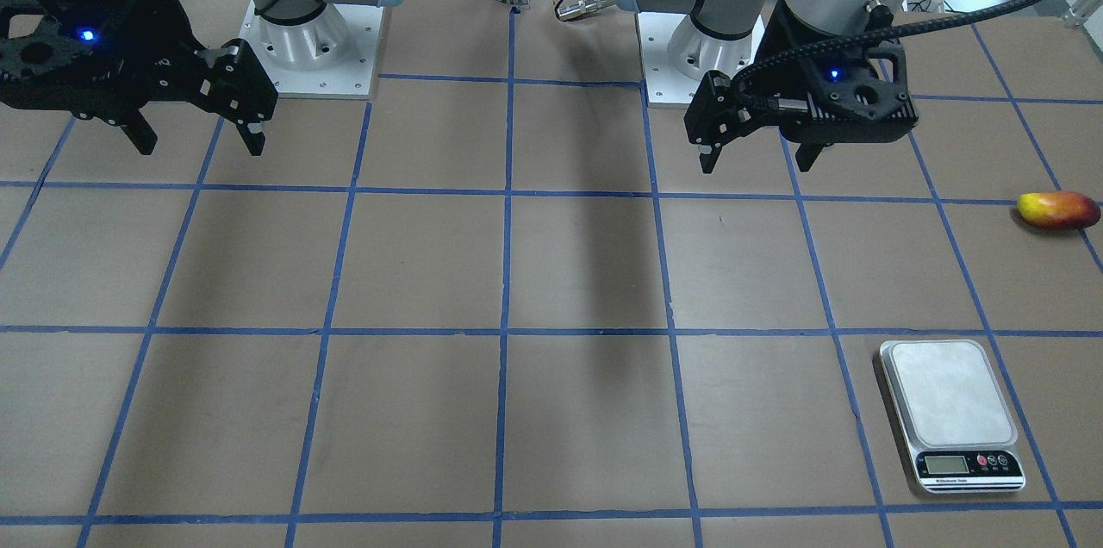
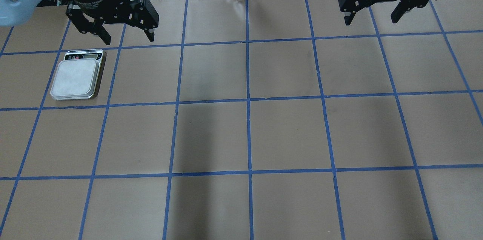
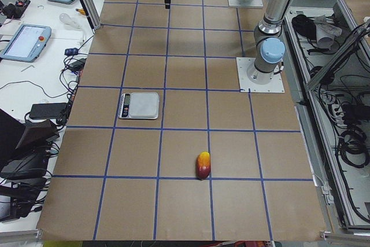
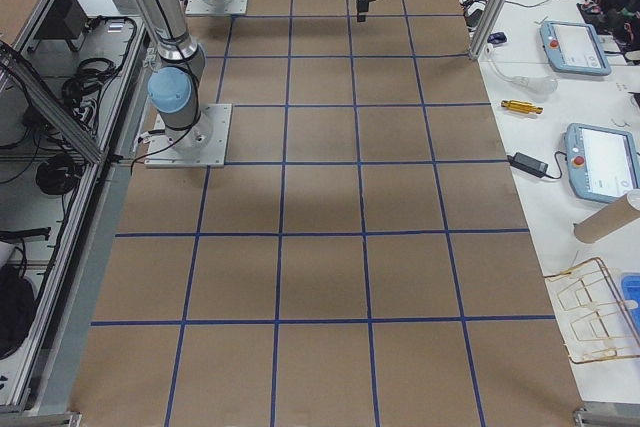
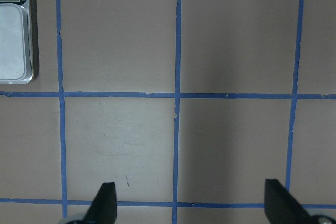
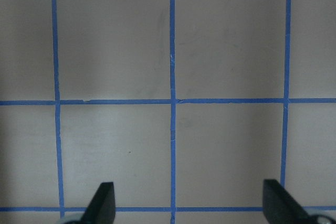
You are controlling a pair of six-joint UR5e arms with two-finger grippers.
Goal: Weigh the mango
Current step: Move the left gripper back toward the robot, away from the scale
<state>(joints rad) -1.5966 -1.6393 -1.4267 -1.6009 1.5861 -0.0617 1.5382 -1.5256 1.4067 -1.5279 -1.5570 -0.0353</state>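
Lying alone, mango (image 1: 1058, 210) far from left fingers (image 1: 707, 153)

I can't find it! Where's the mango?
In the front-facing view the mango lies at the far right edge, on the robot's left side, apart from the scale.

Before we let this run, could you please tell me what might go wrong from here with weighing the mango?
1. The mango lies outside the overhead and left wrist views, so the open left claw may approach it poorly guided.
2. It looks rounded and smooth; it could slip from the claw or roll off the flat platform of the scale.
3. Set down off-centre, it might cover the display.
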